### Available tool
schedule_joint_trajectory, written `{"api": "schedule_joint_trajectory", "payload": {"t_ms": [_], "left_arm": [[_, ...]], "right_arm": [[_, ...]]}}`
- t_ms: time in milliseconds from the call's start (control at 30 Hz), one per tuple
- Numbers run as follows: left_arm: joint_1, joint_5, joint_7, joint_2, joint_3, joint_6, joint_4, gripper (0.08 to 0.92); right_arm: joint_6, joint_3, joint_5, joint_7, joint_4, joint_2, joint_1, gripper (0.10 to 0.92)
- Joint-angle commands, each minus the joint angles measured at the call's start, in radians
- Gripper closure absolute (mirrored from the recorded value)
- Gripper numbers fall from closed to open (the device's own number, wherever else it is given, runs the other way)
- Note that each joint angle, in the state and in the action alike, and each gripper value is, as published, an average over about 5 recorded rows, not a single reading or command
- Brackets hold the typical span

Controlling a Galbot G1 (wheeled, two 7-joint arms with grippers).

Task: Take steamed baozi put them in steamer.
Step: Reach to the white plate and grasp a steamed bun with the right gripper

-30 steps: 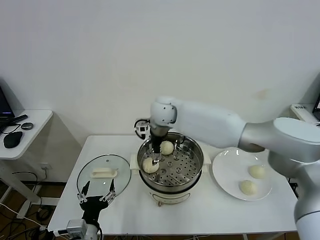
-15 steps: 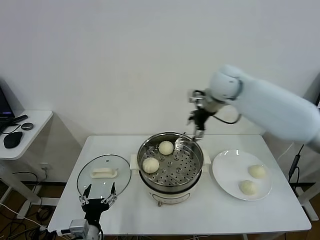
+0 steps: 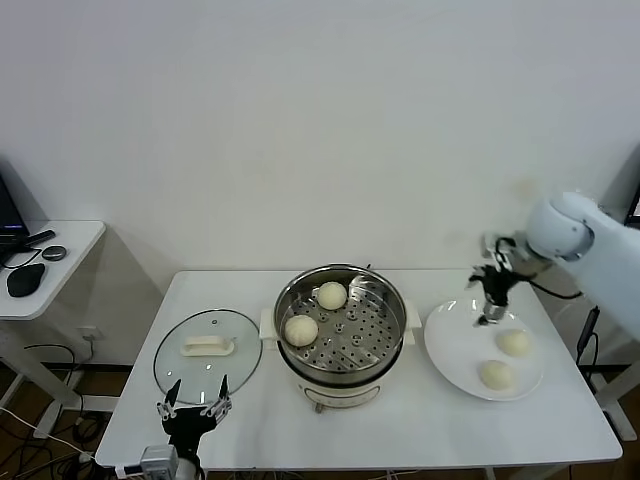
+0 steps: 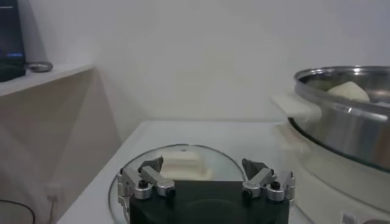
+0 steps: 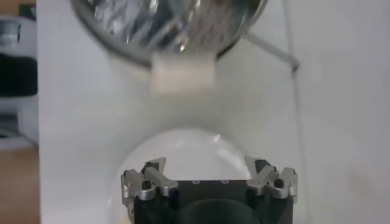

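White table: two baozi (image 3: 300,329) now sit in the steamer (image 3: 342,330), centre frame. Right gripper (image 3: 491,318), jaws open and empty, has swung right over the plate (image 3: 450,345) for the remaining two; left gripper (image 3: 190,412) idles open, lower left.

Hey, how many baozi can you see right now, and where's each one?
4. Two sit on the steamer tray: one at the back, one nearer the front left. Two remain on the white plate: one behind the other.
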Motion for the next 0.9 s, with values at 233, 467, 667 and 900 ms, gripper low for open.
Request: {"api": "schedule_joint_trajectory", "payload": {"t_ms": [233, 467, 667, 900], "left_arm": [[0.003, 0.007, 0.000, 0.000, 0.002, 0.001, 0.014, 0.177], [0.012, 0.008, -0.002, 0.004, -0.007, -0.001, 0.018, 0.177], [0.016, 0.011, -0.002, 0.001, -0.008, -0.001, 0.015, 0.177], [0.014, 0.013, -0.002, -0.002, -0.007, -0.001, 0.021, 0.177]], "right_arm": [[0.191, 0.357, -0.255, 0.006, -0.084, -0.034, -0.467, 0.203], [0.194, 0.381, -0.197, 0.040, -0.119, 0.019, -0.462, 0.203], [0.201, 0.344, -0.207, 0.032, -0.157, 0.070, -0.421, 0.203], [0.205, 0.318, -0.212, 0.046, -0.182, 0.113, -0.407, 0.203]]}}
